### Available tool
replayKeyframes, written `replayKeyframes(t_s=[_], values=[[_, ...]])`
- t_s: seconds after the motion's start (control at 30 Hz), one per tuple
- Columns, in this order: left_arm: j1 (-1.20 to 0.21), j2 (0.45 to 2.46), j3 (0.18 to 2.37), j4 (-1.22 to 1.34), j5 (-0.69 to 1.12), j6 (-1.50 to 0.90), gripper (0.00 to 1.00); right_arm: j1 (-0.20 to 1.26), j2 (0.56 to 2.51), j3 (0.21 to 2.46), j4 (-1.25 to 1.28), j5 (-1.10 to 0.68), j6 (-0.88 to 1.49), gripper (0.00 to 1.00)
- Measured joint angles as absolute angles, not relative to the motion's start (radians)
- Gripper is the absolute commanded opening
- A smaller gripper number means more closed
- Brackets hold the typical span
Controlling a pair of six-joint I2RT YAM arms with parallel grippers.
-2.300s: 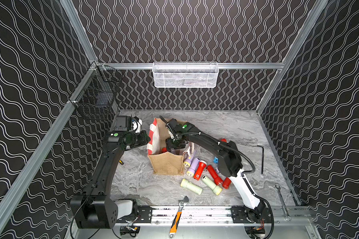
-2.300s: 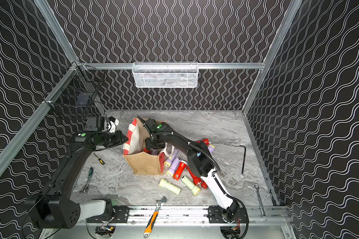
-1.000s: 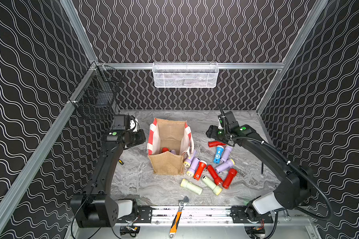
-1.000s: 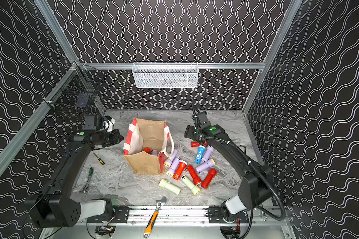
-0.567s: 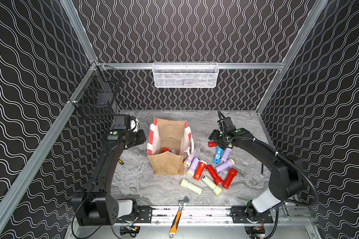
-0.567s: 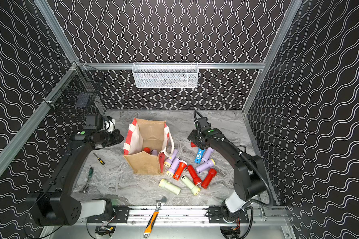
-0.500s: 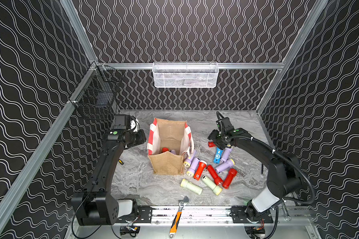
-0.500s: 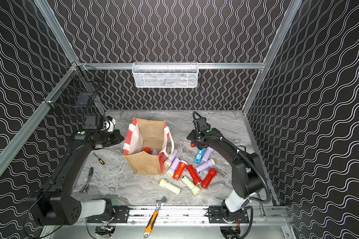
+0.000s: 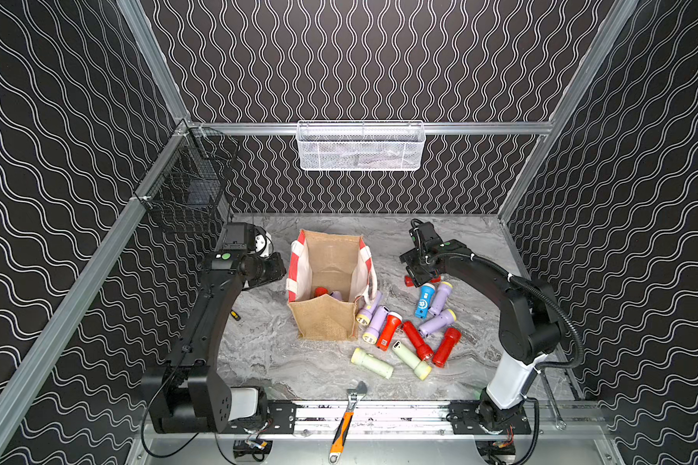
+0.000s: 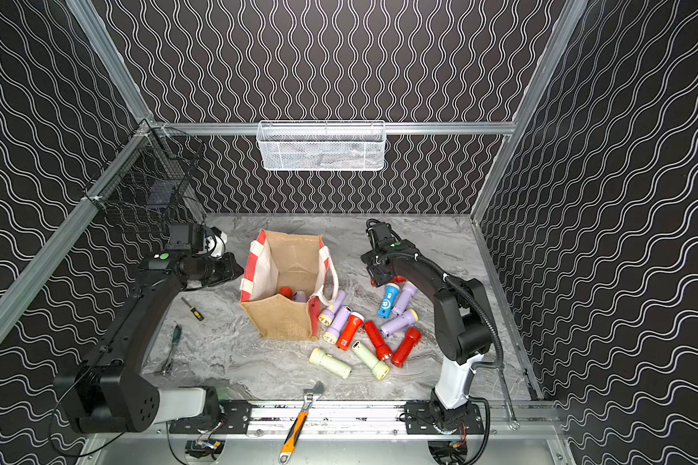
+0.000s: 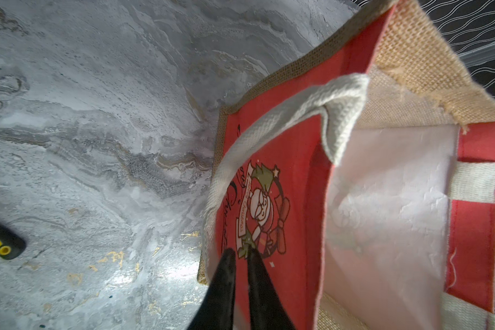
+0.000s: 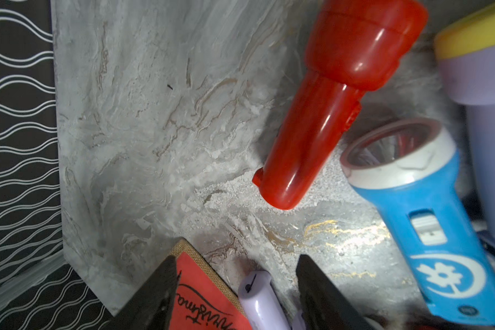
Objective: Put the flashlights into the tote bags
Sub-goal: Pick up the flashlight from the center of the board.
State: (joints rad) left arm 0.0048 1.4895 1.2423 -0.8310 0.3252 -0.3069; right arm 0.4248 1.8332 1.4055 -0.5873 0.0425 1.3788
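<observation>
Flashlights [image 9: 388, 330] lay mostly outside the tote bag [image 9: 323, 328], scattered over the marble desk [image 9: 266, 362] on the side of the bag nearest the right arm. Two lilac ones [image 9: 369, 308] lay right against that side of the bag with a red one just beside them. Two pale green ones [image 9: 371, 363] lay nearer the front rail than the bag. The bag stood upright and open, and in both top views I could see a red flashlight [image 9: 320, 291] and a lilac flashlight [image 9: 336, 296] down on its bottom.

The right pincer [image 12: 236, 257] hung low over the desk, apart from the bag, its fingers spread wide with nothing gripped between them. Just ahead of its tips lay a lone red flashlight [image 12: 334, 114]. A blue flashlight [image 12: 429, 217] with a white rim lay beside that one, and a lilac body with a yellow rim lay just past the blue one.

The left pincer [image 11: 240, 251] was on the opposite side of the bag. Its fingers were drawn nearly together, only a slit showing, and I saw nothing clamped in them. The tips sat in front of the bag's red printed panel, close to the white handle [image 11: 297, 114]. I could not tell whether they touched either.

A small yellow-and-black screwdriver [image 10: 193, 310] lay on the desk on the left arm's side of the bag. An orange-handled wrench [image 9: 345, 418] lay across the front rail, well apart from the bag.
</observation>
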Motion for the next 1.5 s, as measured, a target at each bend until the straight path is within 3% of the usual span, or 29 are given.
replayKeyframes(t_s=[0.6,1.3,1.5], values=[[0.005,1.507,1.242,-0.831,0.353,-0.307,0.16,0.427,2.039,1.575,-0.756,0.102,1.484,0.65],[0.005,1.527,1.237,-0.831,0.363,-0.307,0.16,0.405,2.099,1.575,-0.766,0.103,1.465,0.61],[0.005,1.526,1.236,-0.831,0.363,-0.306,0.16,0.405,2.123,1.575,-0.754,0.102,1.431,0.56]])
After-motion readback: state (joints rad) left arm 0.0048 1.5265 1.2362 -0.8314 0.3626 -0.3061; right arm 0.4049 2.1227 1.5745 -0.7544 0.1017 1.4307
